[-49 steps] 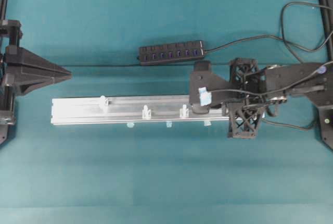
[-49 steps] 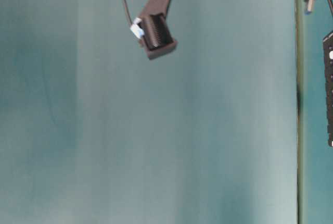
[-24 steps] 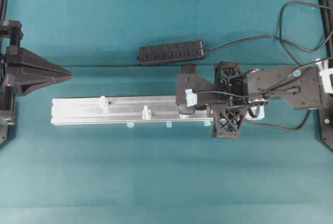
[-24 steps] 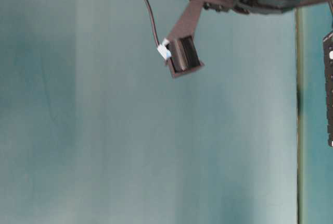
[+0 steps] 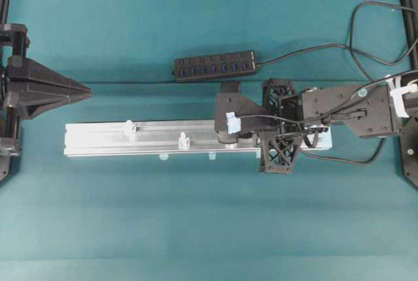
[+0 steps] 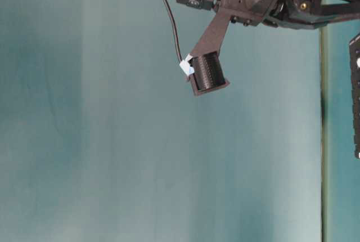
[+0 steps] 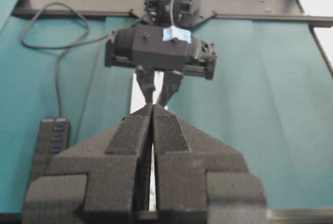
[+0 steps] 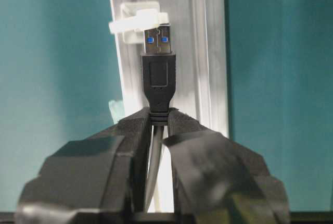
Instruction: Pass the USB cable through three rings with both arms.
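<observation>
Right arm stretched in from the right edge of the overhead view, lying along the silver rail [image 5: 144, 138], wrist pitched down. Right gripper [image 8: 158, 117] clamped on the USB cable [image 8: 158, 86] just behind the plug; the metal tip with blue insert points away from the camera, its end at a translucent white ring [image 8: 136, 22] on the rail. Whether the tip has entered that loop cannot be told. The cord runs back between the fingers [image 8: 122, 140].

Left arm parked at the left edge of the overhead view, level, pointing toward the centre. Left gripper [image 7: 152, 110] pressed together, nothing between the fingers, well apart from the rail's left end.

Surface: teal cloth-covered table [image 5: 209, 215]; black frame members at the far left and right edges. Table-level view shows teal backdrop with the right gripper hanging in from the top and the black hub strip at the right edge.

Count, overhead view: two rings visible on the rail, one near its left end [image 5: 129, 128], one further right [image 5: 184, 141]; a third is seen only from the right wrist camera. One rail. One black hub strip [image 5: 214, 66] above the rail, its cord trailing to the upper right. Two arms.
</observation>
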`<action>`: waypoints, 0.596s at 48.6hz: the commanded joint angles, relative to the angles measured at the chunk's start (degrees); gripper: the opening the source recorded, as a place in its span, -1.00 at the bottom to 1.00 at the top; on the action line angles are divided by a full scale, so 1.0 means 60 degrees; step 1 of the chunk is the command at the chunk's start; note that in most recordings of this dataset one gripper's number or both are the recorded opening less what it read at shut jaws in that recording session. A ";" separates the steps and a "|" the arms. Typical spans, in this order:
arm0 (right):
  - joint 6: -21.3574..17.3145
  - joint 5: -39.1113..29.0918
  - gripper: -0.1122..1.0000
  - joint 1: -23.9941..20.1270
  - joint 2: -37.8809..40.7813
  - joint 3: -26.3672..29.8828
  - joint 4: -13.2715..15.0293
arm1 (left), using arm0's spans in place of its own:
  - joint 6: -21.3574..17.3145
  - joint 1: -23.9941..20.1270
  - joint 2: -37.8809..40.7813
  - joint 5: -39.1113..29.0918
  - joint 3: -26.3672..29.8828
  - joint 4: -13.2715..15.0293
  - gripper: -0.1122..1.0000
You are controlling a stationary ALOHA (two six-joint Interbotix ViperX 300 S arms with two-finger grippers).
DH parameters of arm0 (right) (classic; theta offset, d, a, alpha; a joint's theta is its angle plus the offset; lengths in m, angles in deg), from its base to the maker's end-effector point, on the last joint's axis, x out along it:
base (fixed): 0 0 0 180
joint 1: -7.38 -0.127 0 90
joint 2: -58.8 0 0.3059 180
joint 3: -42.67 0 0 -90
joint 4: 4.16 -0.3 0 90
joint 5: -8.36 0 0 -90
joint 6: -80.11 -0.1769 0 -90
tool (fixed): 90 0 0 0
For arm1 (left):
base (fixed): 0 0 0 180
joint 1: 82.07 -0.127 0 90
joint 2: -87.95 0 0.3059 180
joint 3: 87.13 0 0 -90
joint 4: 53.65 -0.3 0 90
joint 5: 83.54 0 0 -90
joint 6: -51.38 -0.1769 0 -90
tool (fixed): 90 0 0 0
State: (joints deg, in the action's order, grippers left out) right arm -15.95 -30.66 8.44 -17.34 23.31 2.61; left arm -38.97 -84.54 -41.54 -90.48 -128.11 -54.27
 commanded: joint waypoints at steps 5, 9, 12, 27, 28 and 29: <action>0.0117 0.0366 -0.93 -0.0059 0.0029 0.0190 0.0029 | -0.0015 -0.0103 0.0073 0.0088 0.0278 -0.0015 -0.76; 0.0278 0.0352 -0.93 -0.0088 0.0088 0.0176 0.0029 | -0.0015 -0.0117 0.0117 0.0103 0.0293 -0.0015 -0.76; 0.0396 0.0337 -0.93 -0.0161 0.0132 0.0146 0.0000 | 0.0000 -0.0117 0.0146 0.0117 0.0278 -0.0015 -0.76; 0.0469 0.0439 -0.93 -0.0220 0.0161 0.0176 -0.0015 | 0.0000 -0.0117 0.0176 0.0103 0.0293 -0.0015 -0.76; 0.0483 0.0469 -0.93 -0.0234 0.0176 0.0190 -0.0015 | 0.0000 -0.0117 0.0176 0.0103 0.0293 -0.0015 -0.76; 0.0483 0.0498 -0.93 -0.0220 0.0190 0.0190 -0.0015 | 0.0000 -0.0117 0.0190 0.0103 0.0293 -0.0015 -0.76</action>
State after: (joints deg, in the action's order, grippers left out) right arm -13.67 -28.46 7.21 -16.02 23.49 2.61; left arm -38.97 -85.06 -40.66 -90.48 -128.11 -54.27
